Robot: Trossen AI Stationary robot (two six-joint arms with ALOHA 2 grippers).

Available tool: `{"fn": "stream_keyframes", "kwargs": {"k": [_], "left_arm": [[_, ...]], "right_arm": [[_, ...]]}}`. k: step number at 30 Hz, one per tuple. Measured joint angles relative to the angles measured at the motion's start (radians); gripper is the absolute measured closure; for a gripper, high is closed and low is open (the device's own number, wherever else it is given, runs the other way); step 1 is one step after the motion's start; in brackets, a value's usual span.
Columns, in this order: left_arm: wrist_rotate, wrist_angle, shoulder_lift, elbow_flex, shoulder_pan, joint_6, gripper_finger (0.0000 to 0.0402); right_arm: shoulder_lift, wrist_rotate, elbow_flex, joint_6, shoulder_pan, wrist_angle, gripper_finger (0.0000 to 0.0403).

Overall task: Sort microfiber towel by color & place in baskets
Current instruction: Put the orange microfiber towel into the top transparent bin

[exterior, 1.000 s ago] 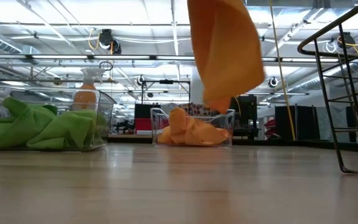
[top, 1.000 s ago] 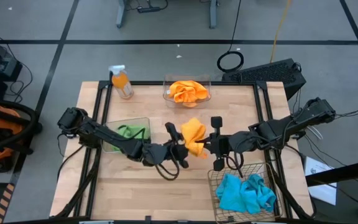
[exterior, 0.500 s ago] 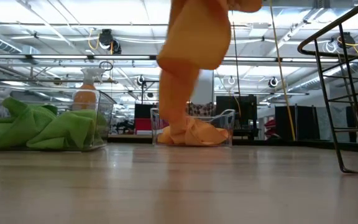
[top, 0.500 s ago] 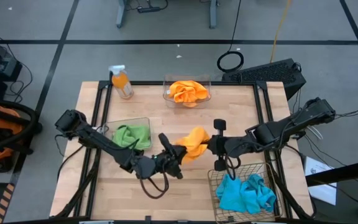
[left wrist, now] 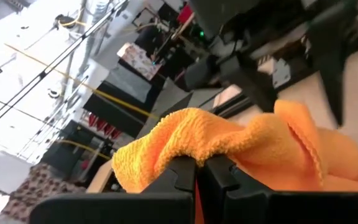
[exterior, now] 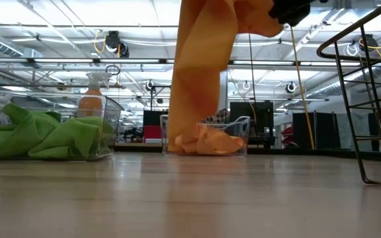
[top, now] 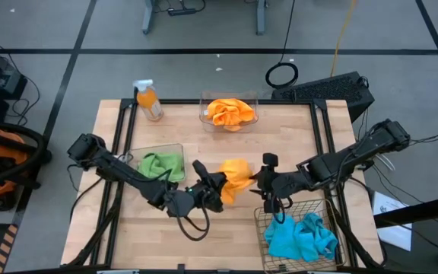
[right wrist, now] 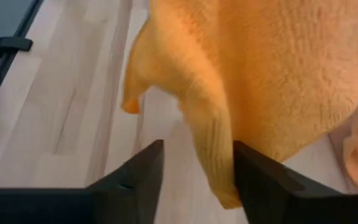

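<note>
Cloth: an orange cloth (top: 236,173) hangs in mid-air over the middle of the table (top: 295,129), between the two grippers.
Left gripper: the left gripper (left wrist: 196,168) is clamped on a fold of the orange cloth; its fingers are pressed together with the fabric bunched over them.
Right gripper: the right gripper (right wrist: 194,163) sits just beside the cloth, fingers parted, fabric draped between them but not pinched.
Tub at the far edge: a clear tub (top: 230,113) holds the other orange cloth and looks like the likely destination.
Other baskets: green cloths lie in the clear tub on the left (top: 160,164); blue cloths lie in the wire basket (top: 299,232) at the near right.
Bottle: an orange spray bottle (top: 149,100) stands at the far left corner, well apart.
Risk, snag: the loose tail could catch on the right gripper's open fingers as the left arm carries it off.
Risk, slip: the grip takes only an edge, so a quick swing might shake the cloth free.
Risk, miss: a long drape may hang over the tub's rim instead of dropping inside.
</note>
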Motion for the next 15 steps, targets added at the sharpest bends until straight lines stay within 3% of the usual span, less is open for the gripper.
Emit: {"fn": "stream_keyframes", "kwargs": {"k": [4, 11, 15], "left_arm": [[-0.028, -0.033, 0.0, 0.0, 0.011, -0.007, 0.0397], [-0.05, -0.053, 0.0, 0.0, 0.041, -0.06, 0.0397], [-0.04, -0.079, 0.0, 0.0, 0.063, -0.072, 0.0397]], "right_arm": [[0.0, 0.052, 0.0, 0.062, 0.042, -0.036, 0.0179], [-0.002, 0.378, 0.0, 0.071, 0.122, -0.008, 0.0116], [-0.002, 0.455, 0.0, 0.057, 0.136, 0.003, 0.0075]]}}
